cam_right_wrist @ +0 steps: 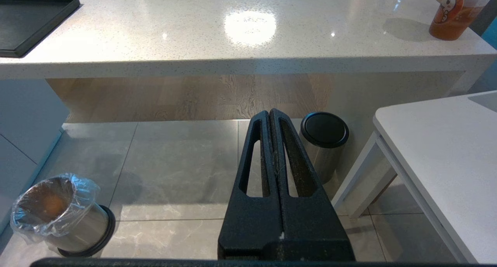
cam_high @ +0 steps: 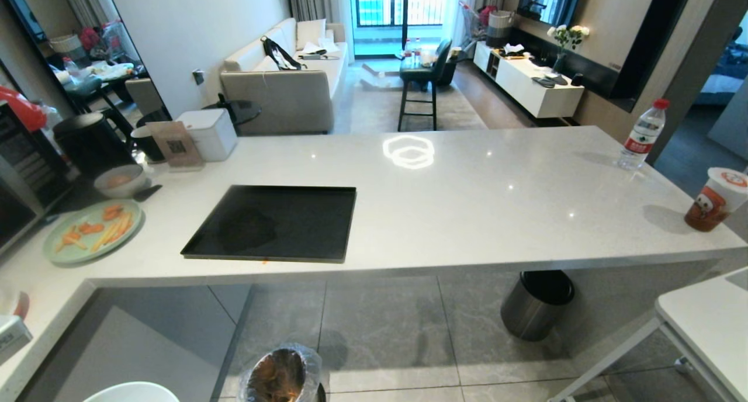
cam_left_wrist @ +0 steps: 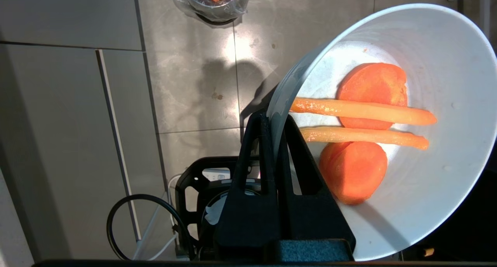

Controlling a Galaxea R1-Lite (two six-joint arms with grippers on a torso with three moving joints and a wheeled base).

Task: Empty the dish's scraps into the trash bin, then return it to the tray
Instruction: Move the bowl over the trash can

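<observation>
Glossy white dish (cam_left_wrist: 427, 205), left end effector (cam_left_wrist: 276, 121) clamped on its rim, holds orange scraps (cam_left_wrist: 363, 115).

We are looking at a lived-in home, an open kitchen that runs into a living room. A long pale stone table (cam_high: 467, 197) stands over grey floor tiles (cam_high: 385, 332), and beyond it we see a beige sofa (cam_high: 286, 80), a bar stool (cam_high: 418, 83), a white sideboard (cam_high: 526, 83) (flowers on top) and a balcony door (cam_high: 397, 4).
</observation>
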